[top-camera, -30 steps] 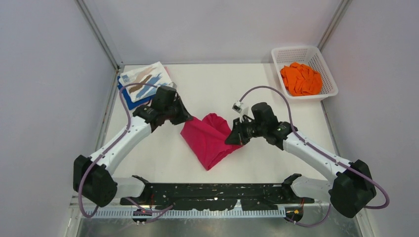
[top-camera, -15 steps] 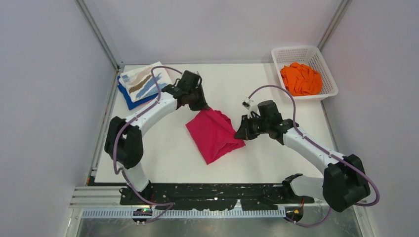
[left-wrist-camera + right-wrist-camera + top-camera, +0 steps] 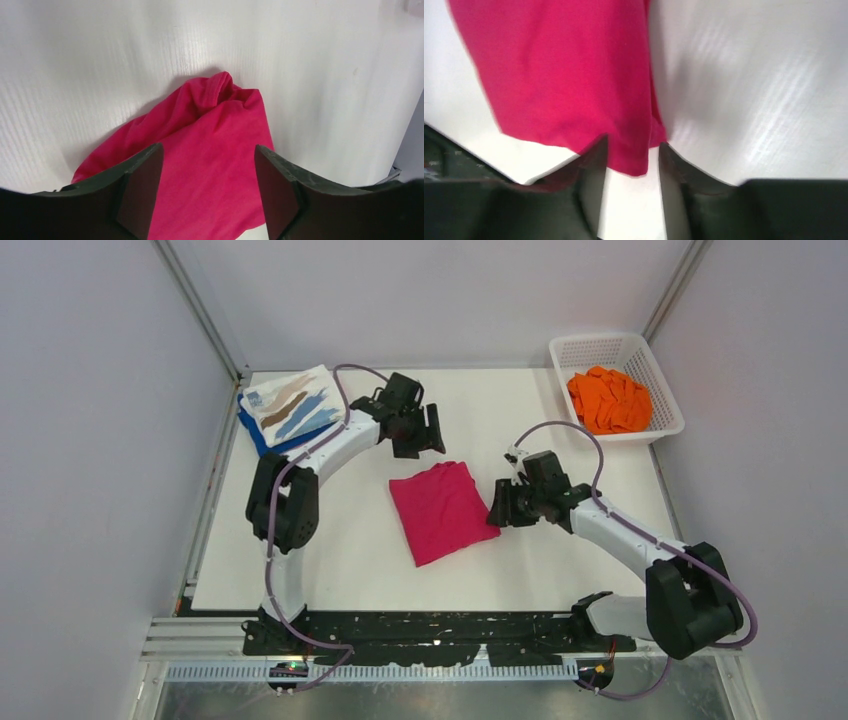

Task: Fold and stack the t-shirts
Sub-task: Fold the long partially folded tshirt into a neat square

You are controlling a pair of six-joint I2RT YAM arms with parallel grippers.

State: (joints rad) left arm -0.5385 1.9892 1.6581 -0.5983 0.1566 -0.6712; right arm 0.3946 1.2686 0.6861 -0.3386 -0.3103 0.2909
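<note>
A magenta t-shirt lies folded in a rough rectangle at mid-table. My left gripper hangs open just beyond its far edge; in the left wrist view the shirt shows through the wide gap of that gripper, untouched. My right gripper stands open at the shirt's right edge. In the right wrist view a shirt corner lies loose between the parted jaws of the gripper. A white streaked t-shirt tops a blue one at the back left. An orange t-shirt lies crumpled in the basket.
The white lattice basket stands at the back right corner. Grey walls close in both sides and the back. The table is white, with the arms' black base rail along its near edge.
Both grippers have opened and let go of the magenta t-shirt, which now lies flat and folded. The left arm swung toward the back; the right gripper shifted slightly right.
</note>
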